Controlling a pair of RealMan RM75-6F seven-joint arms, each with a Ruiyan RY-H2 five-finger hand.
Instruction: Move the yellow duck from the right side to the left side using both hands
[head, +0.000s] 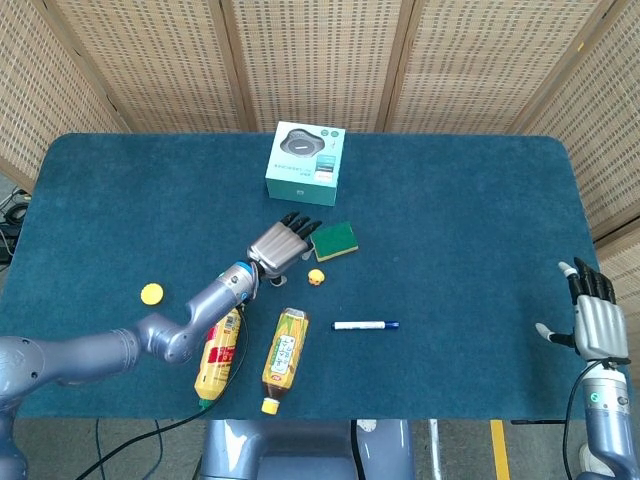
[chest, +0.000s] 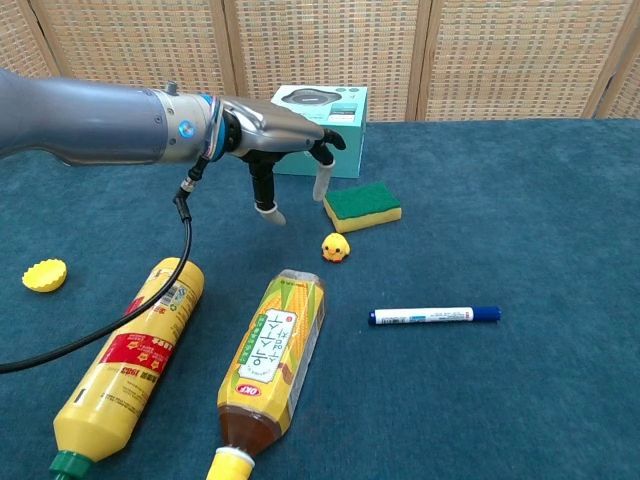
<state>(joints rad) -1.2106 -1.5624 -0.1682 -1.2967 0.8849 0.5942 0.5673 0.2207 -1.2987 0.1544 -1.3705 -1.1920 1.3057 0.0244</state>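
I am holding the left hand (head: 281, 243) above the blue worktop (head: 470, 220), just left of the yellow duck (head: 316, 276); its fingers (chest: 321, 183) are closing slightly and gripping nothing. The duck is sitting upright on the worktop near its centre, just near of the green sponge (head: 334, 240) and apart from both hands. I am keeping the right hand (head: 594, 322) at the near right edge of the worktop, fingers apart, empty, well apart from the duck. A teal box (head: 306, 162) is standing far of the sponge. A blue marker (head: 365, 325) is lying right of the duck. Two bottles are lying near the front edge: the corn-label bottle (head: 284, 346) and the yellow bottle (head: 219, 349). A yellow cap (head: 151, 293) is lying at the left.
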